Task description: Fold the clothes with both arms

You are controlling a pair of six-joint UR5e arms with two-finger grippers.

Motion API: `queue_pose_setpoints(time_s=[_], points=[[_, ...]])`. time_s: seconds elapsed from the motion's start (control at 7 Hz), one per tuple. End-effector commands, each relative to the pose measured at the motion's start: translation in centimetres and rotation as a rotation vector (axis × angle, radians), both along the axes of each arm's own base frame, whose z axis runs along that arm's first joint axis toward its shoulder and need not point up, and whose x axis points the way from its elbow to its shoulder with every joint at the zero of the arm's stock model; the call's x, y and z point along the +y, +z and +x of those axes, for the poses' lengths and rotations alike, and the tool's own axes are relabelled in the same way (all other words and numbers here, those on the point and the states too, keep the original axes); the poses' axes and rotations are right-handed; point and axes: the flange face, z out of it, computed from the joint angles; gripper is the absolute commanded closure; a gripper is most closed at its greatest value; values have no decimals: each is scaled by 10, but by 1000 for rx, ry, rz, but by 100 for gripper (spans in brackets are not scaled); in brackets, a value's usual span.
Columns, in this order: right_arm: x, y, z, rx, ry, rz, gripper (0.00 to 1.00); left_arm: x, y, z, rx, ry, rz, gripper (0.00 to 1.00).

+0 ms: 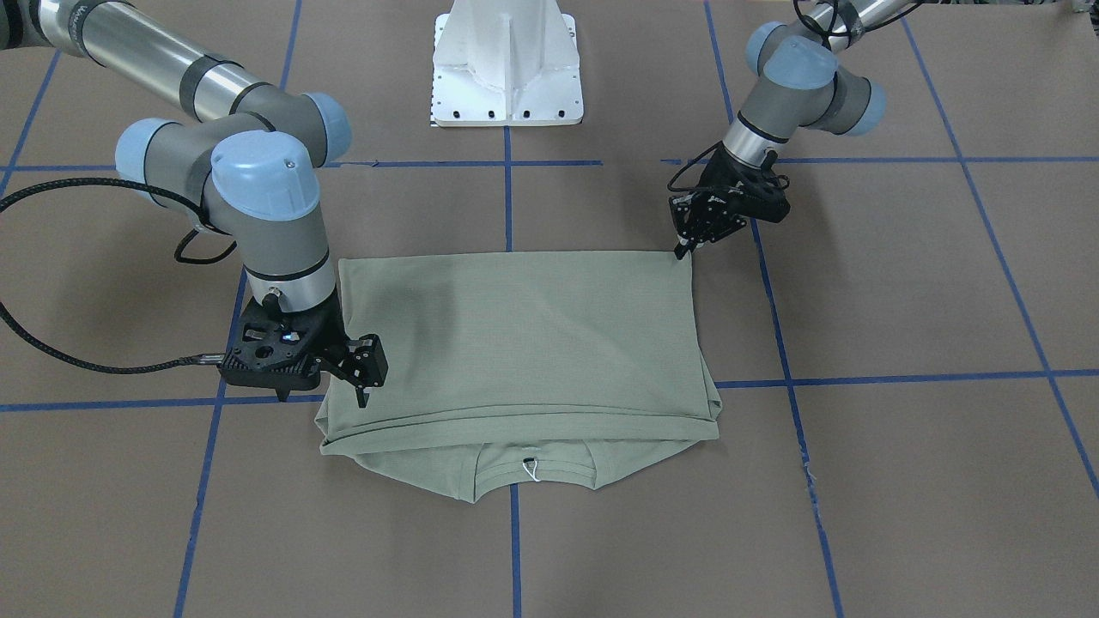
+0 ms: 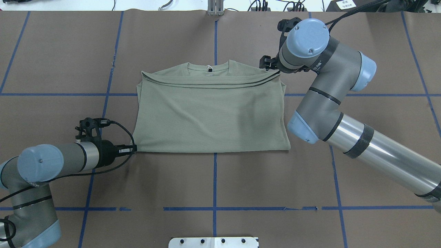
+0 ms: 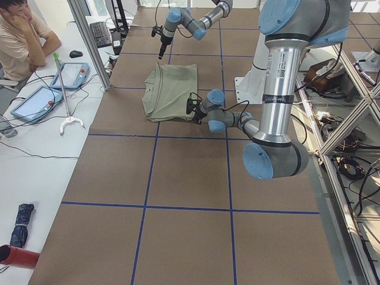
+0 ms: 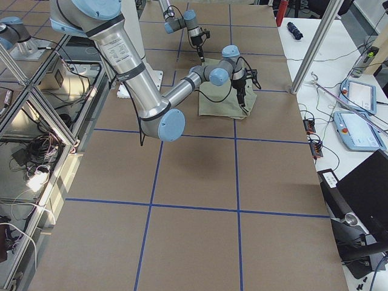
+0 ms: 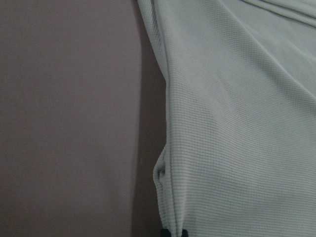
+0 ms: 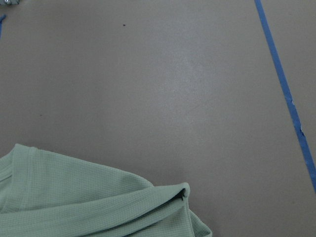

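Shirt (image 1: 524,335) lies flat on the table (image 1: 901,481), straight out in front of the base (image 1: 506,69) and near it. It is folded to a rough rectangle. A clean single edge faces the base. The collar (image 1: 532,482) and white tag string (image 1: 531,469) stick out on the side away from the base, where several layers are stacked. The blue tape line (image 1: 508,197) running out from the base passes under the shirt's middle.

Left gripper (image 1: 684,249):
- At the shirt corner nearest the base, on the robot's left side.
- Fingers pressed together, tips down on the corner.
- In the left wrist view the fingertips (image 5: 168,233) meet the cloth edge, with a small pucker in the fabric just beyond them.
- Reads as pinching the shirt corner.

Right gripper (image 1: 364,386):
- Farther from the base than the left one, on the robot's right side.
- Over the shirt's side edge, close to the layered far corner, tips pointing down at the cloth.
- Fingers wide apart. The wrist hides them from overhead. Its own wrist view shows no fingers, only a folded shirt corner and bare table.

Left-end side view: a person (image 3: 21,35) sits across the table from the base, with tablets (image 3: 74,72) on the bench beside them.
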Motion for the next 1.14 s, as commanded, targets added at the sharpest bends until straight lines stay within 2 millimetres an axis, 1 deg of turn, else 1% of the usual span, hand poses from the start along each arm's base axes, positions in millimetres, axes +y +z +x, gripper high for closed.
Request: queue_pose_setpoints(time_s=[0.0,0.14,0.29,0.43,0.57,0.71,0.86,1.0], points=[[0,3,0,2,1,-3,0,-57,21,-51,-123,-53,138,100],[1,0,0,-2,5,-3,0,-100,39,-79,-211,-92,198,100],[2,-1,1,-5,6,-2,0,-164,40,-78,-265,-140,228,100],[4,-2,0,-8,3,0,0,-234,39,-63,-326,-171,235,100],[6,-3,-3,-9,0,0,0,-298,37,-54,-378,-198,225,100],[9,-6,-4,-14,-4,6,0,-335,26,-45,-454,-256,252,100],[12,-8,-5,-17,-6,9,0,-353,32,-59,-513,-243,279,100],[17,-10,-8,-22,-11,12,0,-356,35,-66,-534,-230,296,97]])
